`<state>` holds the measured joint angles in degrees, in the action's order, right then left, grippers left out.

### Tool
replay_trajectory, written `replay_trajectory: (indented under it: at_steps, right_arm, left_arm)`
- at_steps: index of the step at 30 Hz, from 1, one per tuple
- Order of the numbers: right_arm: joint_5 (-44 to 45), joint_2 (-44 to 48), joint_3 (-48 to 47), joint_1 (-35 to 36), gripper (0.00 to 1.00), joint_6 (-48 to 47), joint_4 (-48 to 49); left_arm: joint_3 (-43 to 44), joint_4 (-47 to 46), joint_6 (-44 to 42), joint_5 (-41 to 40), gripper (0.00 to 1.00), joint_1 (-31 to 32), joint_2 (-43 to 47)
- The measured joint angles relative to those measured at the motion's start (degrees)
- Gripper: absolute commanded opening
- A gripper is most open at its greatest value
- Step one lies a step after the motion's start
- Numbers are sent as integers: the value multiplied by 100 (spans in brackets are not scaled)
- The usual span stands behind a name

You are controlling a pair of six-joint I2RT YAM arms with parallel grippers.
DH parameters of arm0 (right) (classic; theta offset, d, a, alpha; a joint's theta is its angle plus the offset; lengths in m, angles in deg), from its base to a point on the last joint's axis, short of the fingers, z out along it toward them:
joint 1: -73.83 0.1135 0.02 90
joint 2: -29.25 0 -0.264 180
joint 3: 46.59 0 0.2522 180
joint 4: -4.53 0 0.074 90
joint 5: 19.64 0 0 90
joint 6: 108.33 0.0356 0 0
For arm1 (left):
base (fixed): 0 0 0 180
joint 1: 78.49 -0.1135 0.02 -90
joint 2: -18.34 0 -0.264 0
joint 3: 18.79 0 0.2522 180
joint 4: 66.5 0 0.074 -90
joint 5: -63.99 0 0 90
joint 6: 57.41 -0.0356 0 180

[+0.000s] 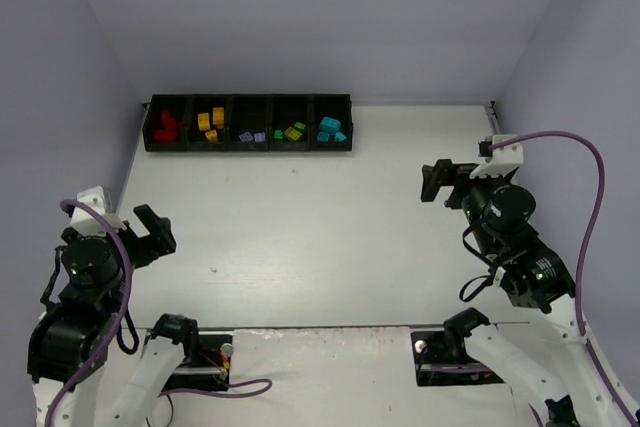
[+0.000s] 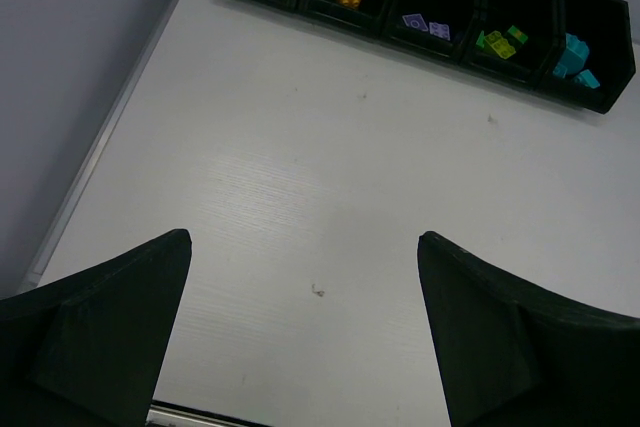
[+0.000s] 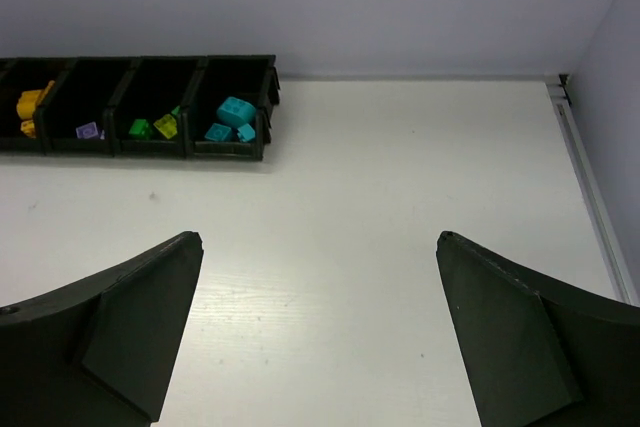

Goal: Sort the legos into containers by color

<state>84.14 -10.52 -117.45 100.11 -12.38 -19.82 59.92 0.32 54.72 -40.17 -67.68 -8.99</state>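
The containers are one long black tray [image 1: 250, 147] at the table's far left, and all the legos I see lie inside it. From left to right it holds red [image 1: 166, 127], yellow [image 1: 210, 123], lilac [image 1: 252, 136], green [image 1: 292, 132] and cyan [image 1: 331, 129] bricks. The left wrist view shows the tray [image 2: 580, 97] far ahead, and the right wrist view shows its cyan end [image 3: 234, 112]. My left gripper [image 1: 155, 230] [image 2: 303, 237] hovers open over bare table at the near left. My right gripper [image 1: 432, 184] [image 3: 320, 237] is open at the right, holding nothing.
Lilac walls close off the table at the back and on both sides. A metal rail [image 3: 585, 177] runs along the right edge. Purple cables [image 1: 590, 177] loop over both arms. Both arm bases sit at the near edge.
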Motion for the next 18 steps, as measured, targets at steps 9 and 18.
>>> replay_trajectory:
  at_steps: [9,18]
  right_arm:
    - [363,236,74,0,100,216,-439]
    - [387,210,74,0,100,269,-511]
  left_arm:
    - [63,348,7,-66,89,0,94]
    - [63,385,44,81,89,0,70]
